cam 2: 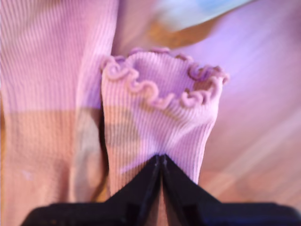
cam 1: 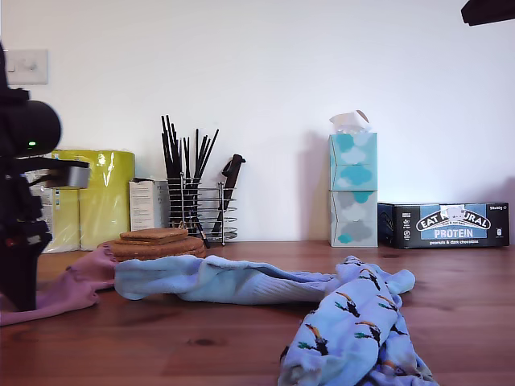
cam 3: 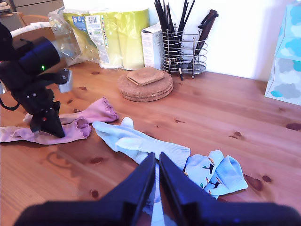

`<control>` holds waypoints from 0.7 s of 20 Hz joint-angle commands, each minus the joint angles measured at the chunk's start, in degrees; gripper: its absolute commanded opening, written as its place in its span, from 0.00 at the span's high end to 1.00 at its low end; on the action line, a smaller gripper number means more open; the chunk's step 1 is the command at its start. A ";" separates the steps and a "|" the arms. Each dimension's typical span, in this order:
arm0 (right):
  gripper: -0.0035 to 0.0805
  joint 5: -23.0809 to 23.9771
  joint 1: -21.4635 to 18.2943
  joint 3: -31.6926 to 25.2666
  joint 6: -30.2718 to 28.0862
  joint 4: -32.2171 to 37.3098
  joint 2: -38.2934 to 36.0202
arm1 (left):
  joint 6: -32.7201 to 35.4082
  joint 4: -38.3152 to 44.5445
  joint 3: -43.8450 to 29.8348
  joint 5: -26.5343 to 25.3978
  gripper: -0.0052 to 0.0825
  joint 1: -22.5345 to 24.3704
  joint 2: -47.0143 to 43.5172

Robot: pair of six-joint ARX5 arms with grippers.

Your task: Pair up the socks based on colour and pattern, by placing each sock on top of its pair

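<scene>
Between my first gripper's (cam 2: pixel 161 157) shut jaws sits a pink sock (cam 2: pixel 160 117); next, lay it over its mate (cam 2: pixel 51 94) alongside. My second gripper (cam 3: pixel 157 162) hovers, nearly closed, empty.

My first gripper (cam 2: pixel 161 157) is down low on the table, jaws pinched together with pink sock (cam 2: pixel 160 117) fabric caught between the tips, just below the frilly cuff. In the exterior view that arm (cam 1: pixel 22 193) is the big black thing at the left edge, wrist pointing down, green light on. The second wrist view also shows it (cam 3: pixel 47 123), fingers angled down onto the sock.

My second gripper (cam 3: pixel 158 162) hangs up in the air, well above the table, jaws nearly touching at the tips with nothing between them. A dark bit (cam 1: pixel 487 10) pokes in at the exterior view's top right corner, can't tell which arm that is.
</scene>
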 commanded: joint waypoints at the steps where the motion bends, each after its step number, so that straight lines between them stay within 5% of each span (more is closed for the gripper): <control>1: 0.97 -0.07 0.17 -0.98 0.04 0.22 0.02 | -0.46 0.09 -0.68 4.50 0.96 -0.81 -0.96; 4: 0.97 -0.07 0.17 -0.98 0.04 0.15 0.11 | 0.66 1.62 -0.48 11.54 0.96 -3.26 -6.64; 9: 0.97 -0.04 0.17 -0.98 0.04 0.17 0.11 | 3.06 4.37 -0.46 12.26 0.91 -5.44 -11.87; 12: 0.97 -0.07 0.17 -0.98 0.04 0.22 0.11 | 9.97 7.26 -0.48 12.44 0.47 -6.62 -10.54; 14: 0.97 -0.07 0.17 -0.98 0.04 0.24 0.11 | 13.94 10.88 -0.46 12.52 0.39 -7.54 -9.05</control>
